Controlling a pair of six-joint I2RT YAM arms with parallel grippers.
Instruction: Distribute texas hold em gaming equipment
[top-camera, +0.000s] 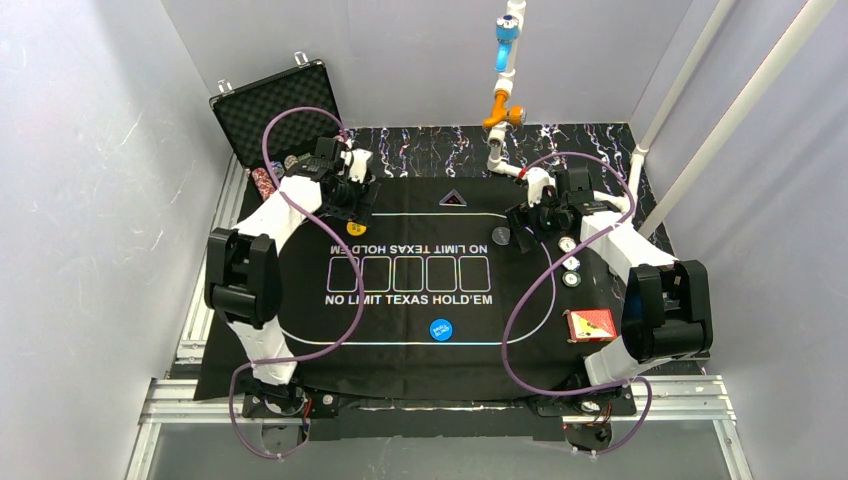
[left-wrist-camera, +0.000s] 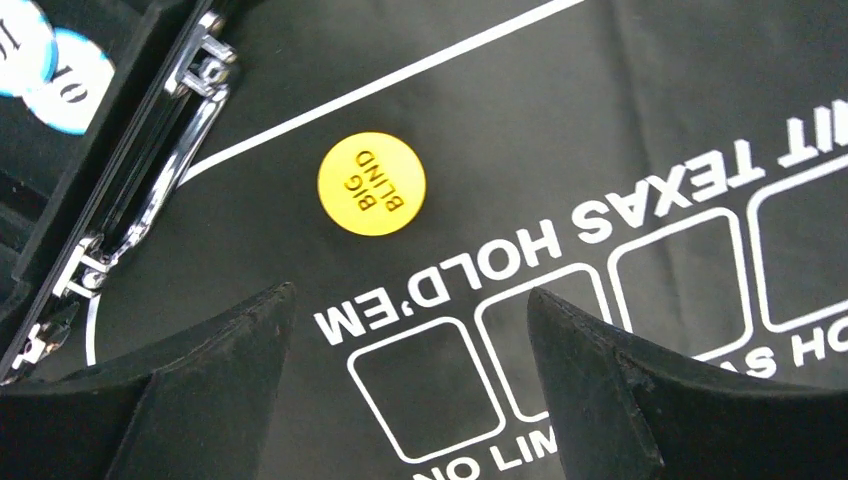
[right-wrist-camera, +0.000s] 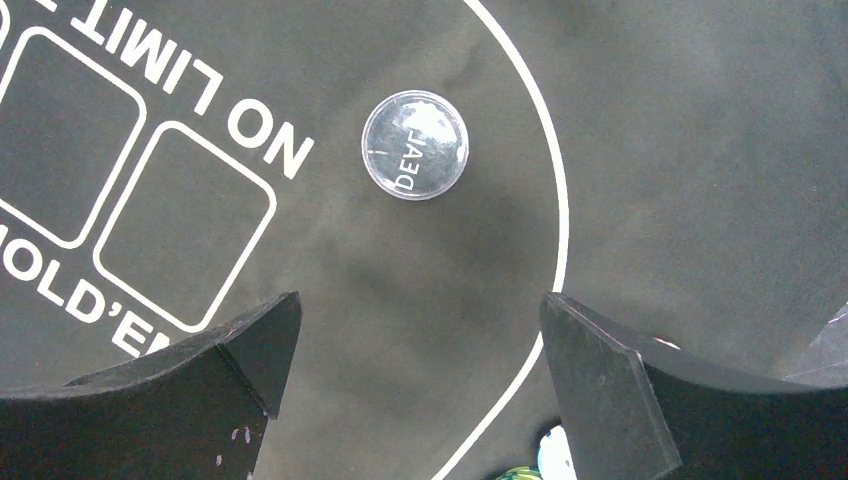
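Near edge, four o'clock on the black mat: red-backed deck, lying flat just beside the right arm. At six o'clock, round blue button, lettering too small to read. Printed twice across the centre, "NO LIMIT TEXAS HOLD'EM", flanking five outlined card boxes. At three o'clock, short row of striped chips. At two o'clock, clear-topped button marked "DEAL", the rest lost in glare, lying just beyond the right gripper, jaws spread wide and empty. At ten o'clock, yellow button reading "BIG BLIND", flat on the mat past the left gripper, fingers likewise parted, holding nothing. Farthest, at eleven o'clock, open foam-lined case with further chips in its tray.
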